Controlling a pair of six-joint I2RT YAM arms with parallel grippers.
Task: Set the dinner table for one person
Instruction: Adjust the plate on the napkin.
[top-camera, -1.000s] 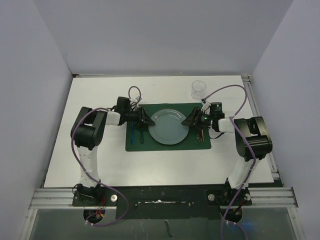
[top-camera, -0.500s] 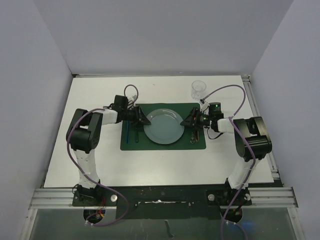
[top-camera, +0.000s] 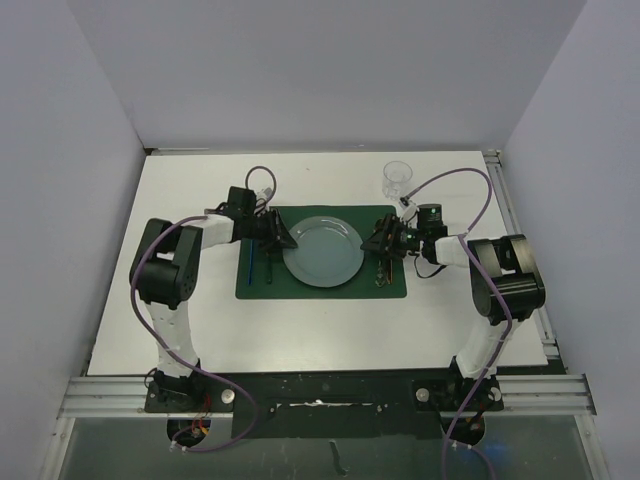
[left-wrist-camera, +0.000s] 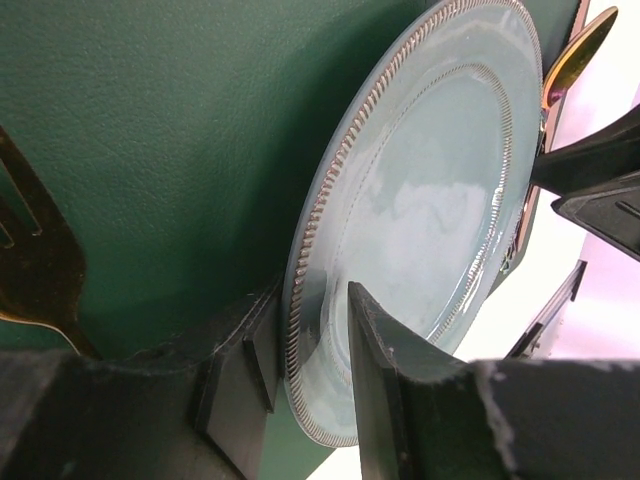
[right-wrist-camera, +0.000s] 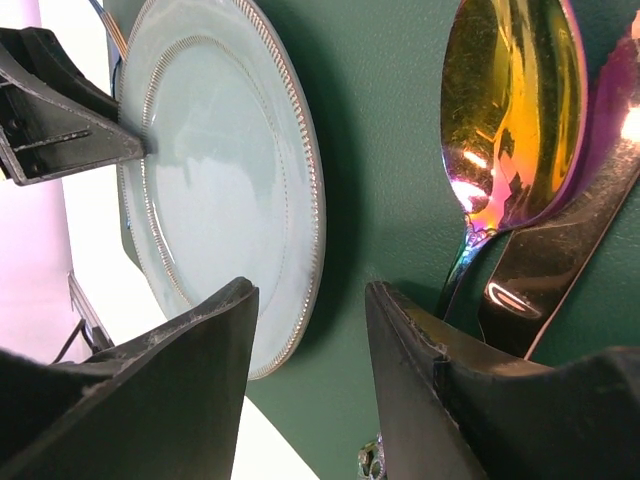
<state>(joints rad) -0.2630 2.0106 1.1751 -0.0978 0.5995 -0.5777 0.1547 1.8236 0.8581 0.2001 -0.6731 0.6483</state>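
Note:
A pale blue plate (top-camera: 322, 250) with a beaded rim lies on the dark green placemat (top-camera: 390, 288) on the white dinner table (top-camera: 200, 340). My left gripper (top-camera: 283, 240) holds the plate's left rim; in the left wrist view its jaws (left-wrist-camera: 310, 305) sit one under and one over the plate (left-wrist-camera: 430, 200). My right gripper (top-camera: 375, 243) stands at the plate's right rim. In the right wrist view it (right-wrist-camera: 310, 295) is open, one finger over the plate (right-wrist-camera: 220, 170), the other over the mat, with a gap at the rim.
A gold fork (top-camera: 268, 268) and a thin blue utensil (top-camera: 250, 265) lie on the mat left of the plate. An iridescent spoon (right-wrist-camera: 515, 110) and knife (right-wrist-camera: 560, 260) lie to its right. A clear glass (top-camera: 397, 178) stands at the back right, off the mat.
The placemat, with the plate and cutlery on it, has slid left and slightly toward the back. The left gripper moved along with it and the right one stayed in place, both still at the plate's two rims.

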